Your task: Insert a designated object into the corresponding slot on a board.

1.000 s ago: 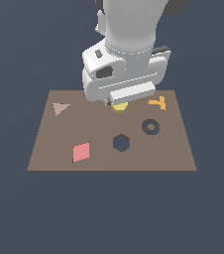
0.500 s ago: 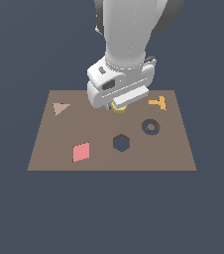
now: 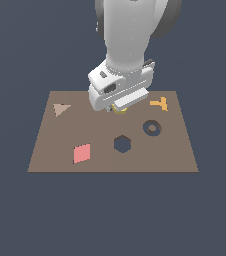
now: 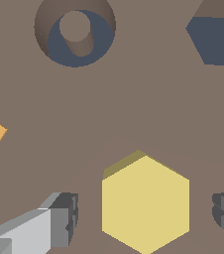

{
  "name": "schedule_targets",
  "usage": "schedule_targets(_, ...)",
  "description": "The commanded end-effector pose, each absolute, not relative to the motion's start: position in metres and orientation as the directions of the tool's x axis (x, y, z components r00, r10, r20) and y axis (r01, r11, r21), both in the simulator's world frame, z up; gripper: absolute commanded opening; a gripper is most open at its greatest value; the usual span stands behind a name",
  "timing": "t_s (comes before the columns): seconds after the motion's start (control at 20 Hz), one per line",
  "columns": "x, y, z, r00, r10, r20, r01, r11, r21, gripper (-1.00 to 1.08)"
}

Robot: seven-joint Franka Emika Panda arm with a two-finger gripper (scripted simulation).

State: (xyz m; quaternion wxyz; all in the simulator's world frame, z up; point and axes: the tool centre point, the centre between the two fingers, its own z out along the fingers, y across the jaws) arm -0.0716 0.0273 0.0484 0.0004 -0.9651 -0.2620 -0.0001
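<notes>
The yellow hexagonal block (image 4: 145, 203) lies flat on the brown board (image 3: 45, 145); in the exterior view only a sliver of the block (image 3: 119, 110) shows under the hand. My gripper (image 4: 143, 216) is low over it and open, one finger (image 4: 59, 218) on each side of the block with a gap to it. The dark hexagonal slot (image 3: 121, 144) is empty, a short way from the block toward the board's near edge, and the slot (image 4: 214, 39) also shows in the wrist view.
A dark ring-shaped recess (image 3: 152, 128) lies beside the slot. An orange T piece (image 3: 159, 104) sits at the exterior view's right of the gripper. A pink diamond (image 3: 82, 153) and a brown triangle (image 3: 60, 109) lie toward the left.
The arm has come down toward the board, bringing the gripper lower over the yellow block. The block and the other pieces have not moved.
</notes>
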Motion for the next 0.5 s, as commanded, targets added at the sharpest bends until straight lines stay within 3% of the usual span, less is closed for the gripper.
schedule_targets(0.0,-0.072,0.027,0.042,0.862,0.507,0.0,0.507,-0.862,-0.001,1.0)
schedule_targets(0.3,-0.072,0.027,0.03,0.861,0.509,0.0,0.509,-0.861,0.0,1.0)
schedule_targets(0.35,-0.072,0.027,0.03,0.861,0.509,0.0,0.509,-0.861,0.0,-1.0)
schedule_targets(0.45,-0.072,0.027,0.03,0.861,0.509,0.0,0.509,-0.861,0.0,-1.0)
